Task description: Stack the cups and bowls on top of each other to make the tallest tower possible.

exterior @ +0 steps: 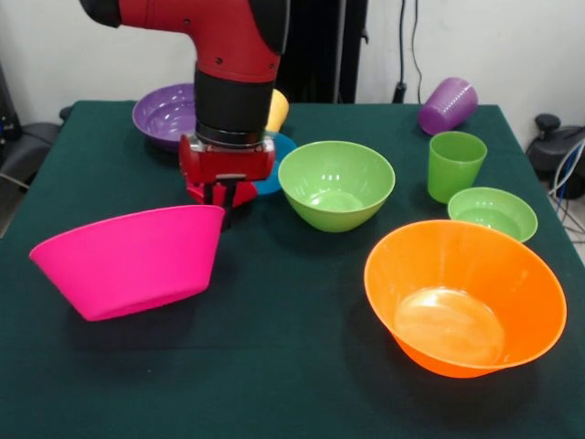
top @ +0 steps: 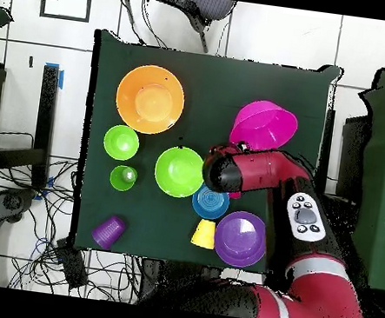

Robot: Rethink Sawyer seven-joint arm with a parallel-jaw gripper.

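Note:
The large pink bowl [exterior: 128,261] [top: 264,126] is tilted at the left of the front view, with its right rim raised. My gripper [exterior: 226,196] is shut on that raised rim. Just behind the gripper sits the small blue bowl [exterior: 276,174] [top: 210,203]. The medium green bowl [exterior: 336,183] [top: 179,171] stands upright at the middle. The yellow cup [exterior: 277,110] [top: 204,233] lies beside the purple bowl [exterior: 164,114] [top: 240,238]. At the front right stands the large orange bowl [exterior: 464,297] [top: 150,99].
The green cup [exterior: 455,165] [top: 123,177] stands upright beside the small light green bowl [exterior: 494,212] [top: 121,142]. The purple cup [exterior: 448,105] [top: 109,231] lies on its side at a table corner. Cables lie on the floor around the table.

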